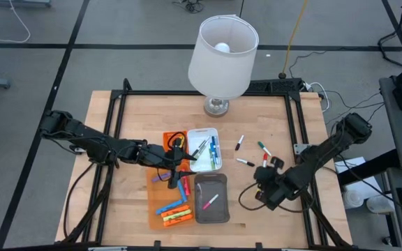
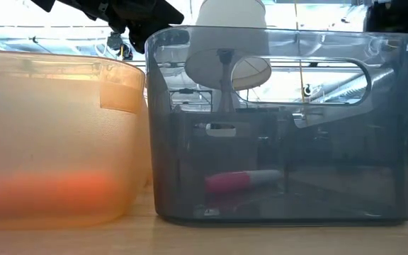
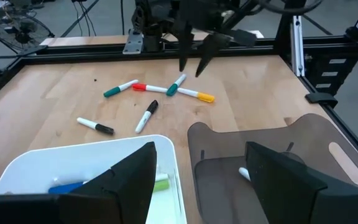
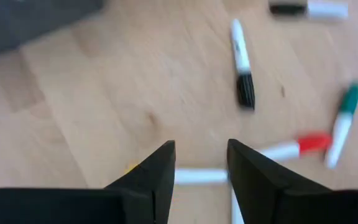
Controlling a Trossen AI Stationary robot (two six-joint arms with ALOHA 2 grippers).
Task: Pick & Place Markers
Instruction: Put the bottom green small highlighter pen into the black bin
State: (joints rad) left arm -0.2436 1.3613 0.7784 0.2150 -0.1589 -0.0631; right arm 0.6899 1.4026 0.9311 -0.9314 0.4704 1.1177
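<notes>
Sorting markers, we judge job mostly done: many already in orange tray (image 1: 156,209), white tray (image 1: 218,132) and grey tray (image 1: 222,178), frame centre. Few markers (image 1: 246,162) left on counter (image 1: 138,118), right of trays. Right tool (image 1: 266,169) above them, fingers apart, empty. Left tool (image 1: 182,162) over trays, apart, empty.

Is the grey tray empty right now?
No, the high view shows a pink marker lying inside the grey tray.

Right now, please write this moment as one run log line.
left gripper: open, over trays | right gripper: open, above loose white-barrelled markers on wooden table | grey tray: one pink marker
</notes>
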